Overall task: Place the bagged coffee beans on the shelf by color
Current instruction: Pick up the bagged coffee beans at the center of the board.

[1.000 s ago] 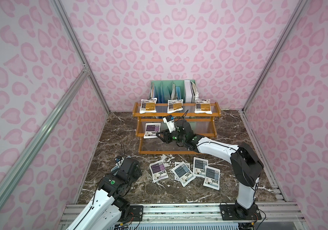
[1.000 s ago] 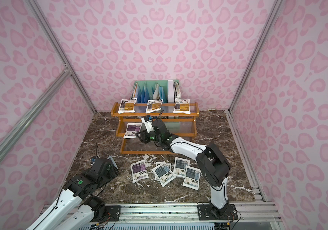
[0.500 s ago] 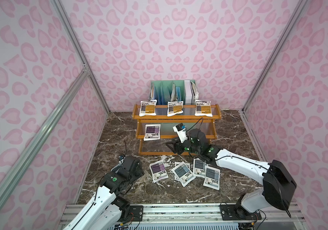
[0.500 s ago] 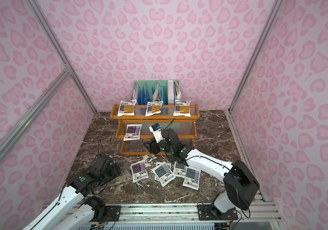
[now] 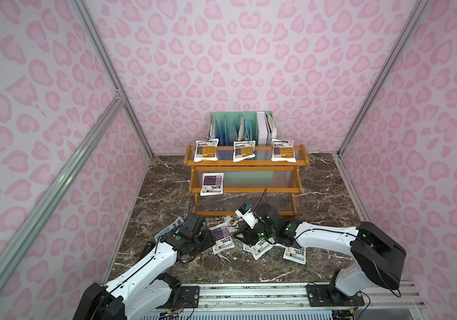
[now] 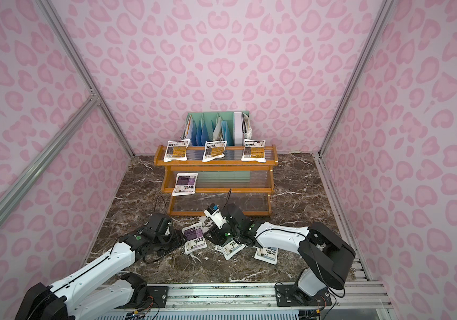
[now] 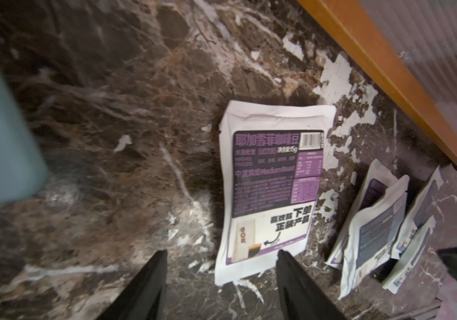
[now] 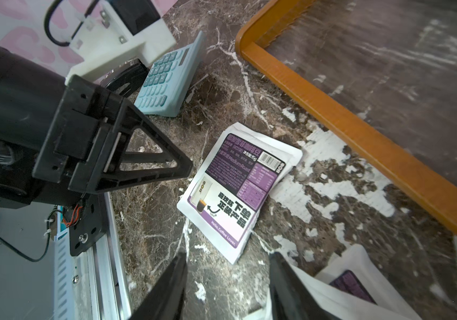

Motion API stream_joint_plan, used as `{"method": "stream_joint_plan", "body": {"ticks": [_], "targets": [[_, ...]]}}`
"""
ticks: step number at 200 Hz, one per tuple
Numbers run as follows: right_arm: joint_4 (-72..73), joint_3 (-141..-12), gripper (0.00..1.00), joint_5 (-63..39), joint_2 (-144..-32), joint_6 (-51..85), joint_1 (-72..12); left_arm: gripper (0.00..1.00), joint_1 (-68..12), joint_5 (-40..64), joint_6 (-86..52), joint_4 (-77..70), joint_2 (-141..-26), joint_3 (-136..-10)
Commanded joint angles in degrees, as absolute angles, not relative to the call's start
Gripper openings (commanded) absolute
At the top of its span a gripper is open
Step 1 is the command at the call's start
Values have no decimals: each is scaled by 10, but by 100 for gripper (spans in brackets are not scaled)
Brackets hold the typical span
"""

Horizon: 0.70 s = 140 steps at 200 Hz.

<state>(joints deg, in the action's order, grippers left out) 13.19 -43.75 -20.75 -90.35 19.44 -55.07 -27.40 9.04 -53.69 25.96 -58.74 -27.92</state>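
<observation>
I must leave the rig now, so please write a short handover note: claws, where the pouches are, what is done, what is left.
Left claw: open, empty, at the loose purple pouch on the table.
Right claw: open, empty, over the pile of pouches.
Done: three orange pouches on the shelf's top tier; one purple pouch on the middle tier, overhanging its front.
To do: loose purple pouch, another purple pouch in the pile, and the grey-blue pouches; bottom tier holds nothing.

Flat white pouch with purple label block (image 8: 237, 191), its label showing "耶加雪菲咖啡豆", "Medium Roast" and "15g" beside a barcode, purple strip along one end reading "Hello, Coffee Lover."
</observation>
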Motion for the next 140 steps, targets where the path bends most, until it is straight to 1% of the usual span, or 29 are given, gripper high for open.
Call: {"method": "stream_joint_plan", "body": {"ticks": [1, 25, 76, 84, 97, 121, 128, 140], "targets": [[170, -447, 48, -231, -937, 196, -551, 62, -273, 131, -512, 228, -618, -291], [177, -455, 47, -243, -976, 194, -551, 58, -273, 145, -501, 223, -662, -293], [194, -460, 46, -260, -1014, 191, -551, 51, -272, 179, -479, 207, -748, -320], [195, -463, 46, -261, -1023, 192, -552, 45, -272, 183, -474, 203, -760, -325], [197, -465, 46, -266, -1032, 193, -551, 34, -272, 190, -466, 200, -779, -332], [199, -463, 46, -266, -1030, 196, -552, 7, -272, 202, -458, 199, -800, -339], [199, -462, 45, -263, -1027, 195, -551, 0, -273, 202, -457, 201, -801, -340], [197, -462, 46, -261, -1020, 193, -551, 0, -272, 200, -457, 204, -800, -343]]}}
